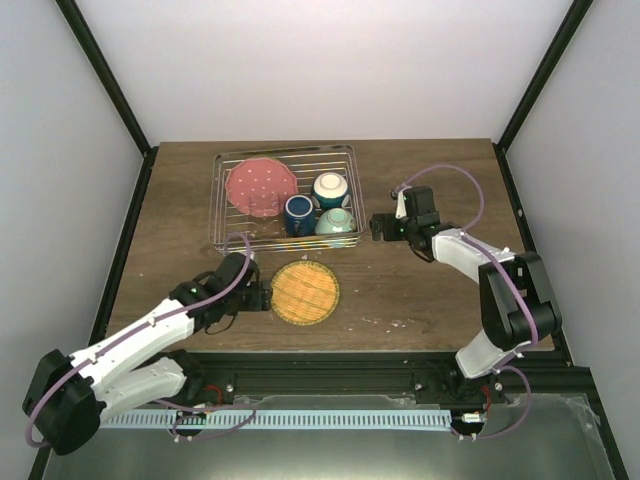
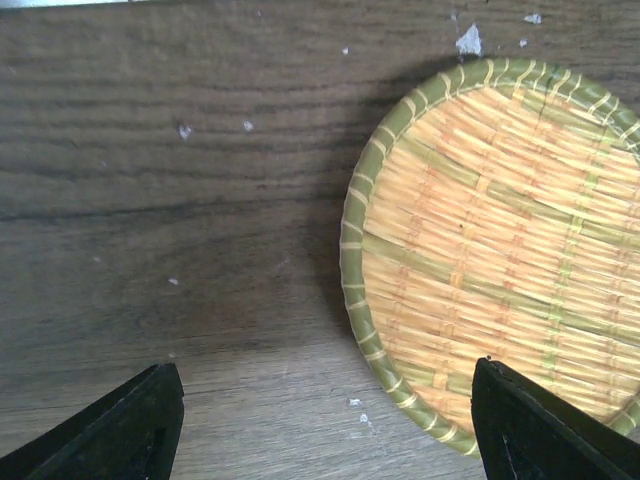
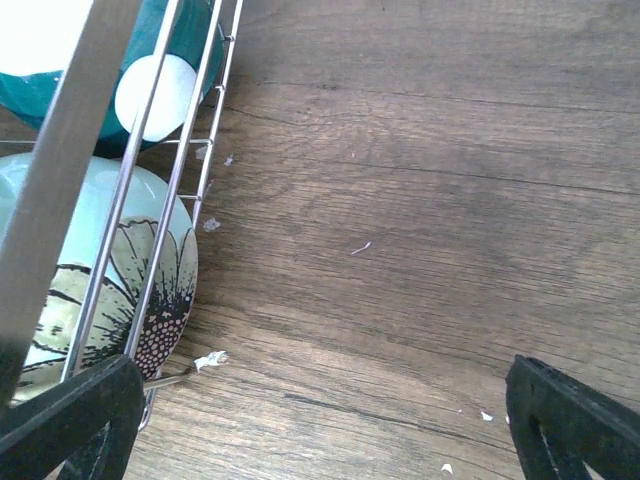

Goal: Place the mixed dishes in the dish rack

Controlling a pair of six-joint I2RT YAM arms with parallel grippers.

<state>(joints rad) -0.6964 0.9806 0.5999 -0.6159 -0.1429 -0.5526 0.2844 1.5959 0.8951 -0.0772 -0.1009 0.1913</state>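
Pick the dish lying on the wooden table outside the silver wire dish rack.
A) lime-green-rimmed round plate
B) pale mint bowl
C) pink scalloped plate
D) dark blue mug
A: the lime-green-rimmed round plate lies flat on the wooden table in front of the silver wire rack; the pink plate, blue mug, cream bowl and mint bowl sit inside.
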